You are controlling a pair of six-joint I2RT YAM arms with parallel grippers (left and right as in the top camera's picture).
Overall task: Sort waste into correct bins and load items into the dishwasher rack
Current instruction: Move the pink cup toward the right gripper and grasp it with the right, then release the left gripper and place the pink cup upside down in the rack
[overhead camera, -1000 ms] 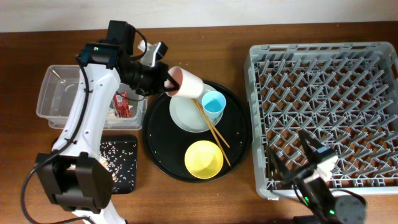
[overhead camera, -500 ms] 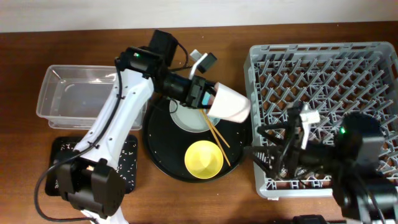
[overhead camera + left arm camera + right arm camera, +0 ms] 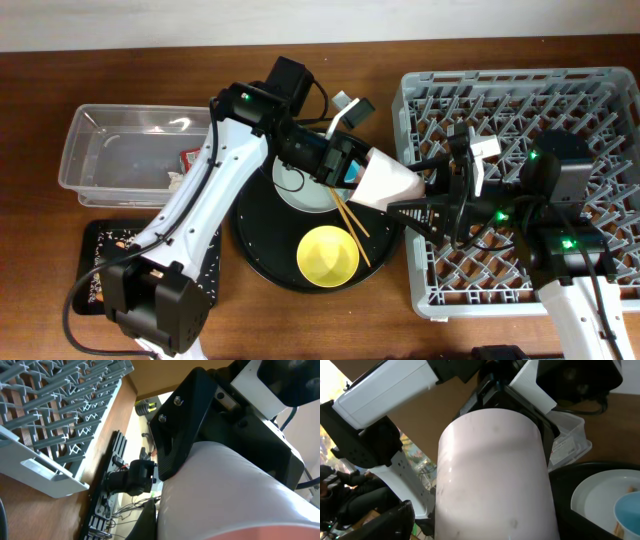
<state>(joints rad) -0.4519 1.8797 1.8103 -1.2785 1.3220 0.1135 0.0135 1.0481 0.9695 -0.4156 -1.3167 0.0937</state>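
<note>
What worries us most is the dishwasher rack. The pink cup hangs in the air just left of its left wall, so a push to the right while both arms are at the cup could, we judge, carry the cup's base high over that wall and the pegs. Below the cup is the right edge of the round black tray. If it slipped during a handover it would likely fall there, onto the plate, the yellow bowl or the chopsticks. We think the likeliest cause is the left gripper letting go before the other has a firm hold. The left gripper is clamped on the cup at its mouth end, and the cup lies on its side with its base pointing right. The right gripper reaches in from the rack side with its jaws spread on either side of that base. We cannot tell whether its fingers touch the cup.
</note>
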